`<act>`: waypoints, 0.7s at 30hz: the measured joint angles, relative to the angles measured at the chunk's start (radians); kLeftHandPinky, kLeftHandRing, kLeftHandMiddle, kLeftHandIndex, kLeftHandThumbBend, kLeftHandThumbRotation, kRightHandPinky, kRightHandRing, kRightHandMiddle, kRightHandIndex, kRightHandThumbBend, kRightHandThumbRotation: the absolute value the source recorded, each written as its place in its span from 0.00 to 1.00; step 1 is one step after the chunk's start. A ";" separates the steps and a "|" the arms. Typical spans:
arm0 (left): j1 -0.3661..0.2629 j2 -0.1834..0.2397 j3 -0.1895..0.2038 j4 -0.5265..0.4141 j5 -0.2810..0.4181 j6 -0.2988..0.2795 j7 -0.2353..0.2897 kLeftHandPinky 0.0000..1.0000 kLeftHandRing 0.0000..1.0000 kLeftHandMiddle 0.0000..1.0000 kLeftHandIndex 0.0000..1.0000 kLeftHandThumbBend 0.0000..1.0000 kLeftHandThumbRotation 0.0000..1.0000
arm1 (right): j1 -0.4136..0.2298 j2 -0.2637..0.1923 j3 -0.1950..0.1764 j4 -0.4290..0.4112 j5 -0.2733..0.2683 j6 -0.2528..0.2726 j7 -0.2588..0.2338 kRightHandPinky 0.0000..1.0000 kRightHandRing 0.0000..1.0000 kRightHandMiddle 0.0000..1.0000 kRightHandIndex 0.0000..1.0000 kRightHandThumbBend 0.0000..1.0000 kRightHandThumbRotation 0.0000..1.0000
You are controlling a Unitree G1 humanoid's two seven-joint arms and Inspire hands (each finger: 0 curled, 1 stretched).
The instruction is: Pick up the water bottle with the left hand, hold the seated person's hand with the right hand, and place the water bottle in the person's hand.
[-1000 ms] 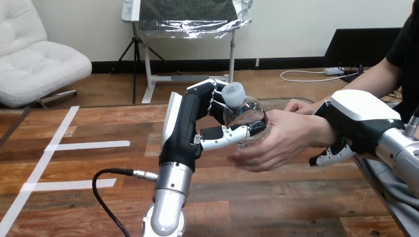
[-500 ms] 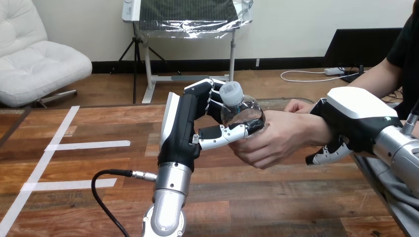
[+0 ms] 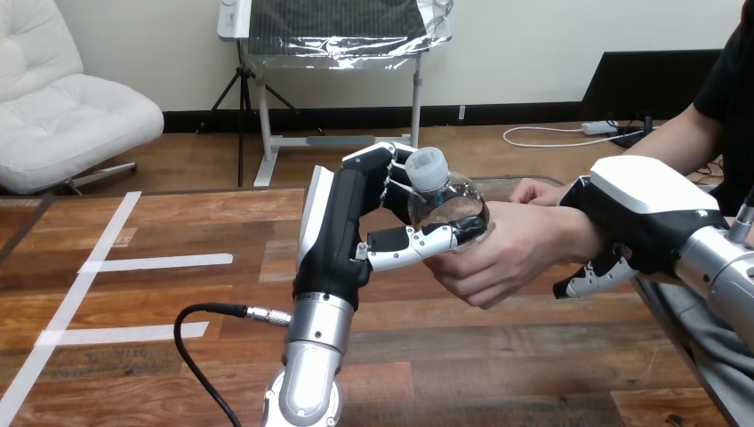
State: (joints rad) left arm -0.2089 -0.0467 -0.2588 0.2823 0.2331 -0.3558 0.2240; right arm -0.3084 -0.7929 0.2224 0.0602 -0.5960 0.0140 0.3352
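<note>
– Between the left hand's curled fingers and its thumb, is that where the water bottle sits?

– Yes. The fingers wrap its far side and the thumb lies across its near side, low down. The bottle stands nearly upright, with its cap leaning slightly toward the fingers.

– How is that arm set?

– The silver forearm rises steeply from below. The hand stands on edge above it, well clear of the wooden table, with its white-shelled back turned away from the bottle.

– And the person's hand?

– It meets the bottle from the side opposite the left palm. Its fingers are curled under and around the bottle's lower body, touching the robot's thumb tip. Both hands are on the bottle.

– What about the right hand?

– It lies over the person's wrist, just behind that hand, white shell uppermost. Its fingers bend down and under the wrist, closed round it. The thumb is hidden.
</note>
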 measured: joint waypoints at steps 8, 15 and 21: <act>-0.009 0.000 -0.015 0.000 -0.005 0.000 0.003 0.38 0.39 0.42 0.47 0.61 0.00 | 0.001 0.000 -0.024 0.024 0.005 -0.031 -0.005 0.17 0.23 0.31 0.35 0.79 0.00; -0.012 0.000 -0.017 0.000 -0.006 0.000 0.005 0.38 0.41 0.44 0.48 0.62 0.00 | 0.003 0.000 -0.026 0.035 -0.011 -0.046 -0.025 0.26 0.34 0.43 0.47 0.81 0.00; -0.013 0.000 -0.019 0.000 -0.013 0.002 -0.009 0.42 0.50 0.55 0.58 0.67 0.05 | 0.008 0.000 -0.026 0.037 -0.038 -0.047 -0.043 0.35 0.41 0.51 0.55 0.84 0.00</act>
State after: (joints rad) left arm -0.2215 -0.0467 -0.2773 0.2821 0.2199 -0.3539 0.2145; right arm -0.3003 -0.7929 0.1967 0.0975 -0.6342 -0.0331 0.2919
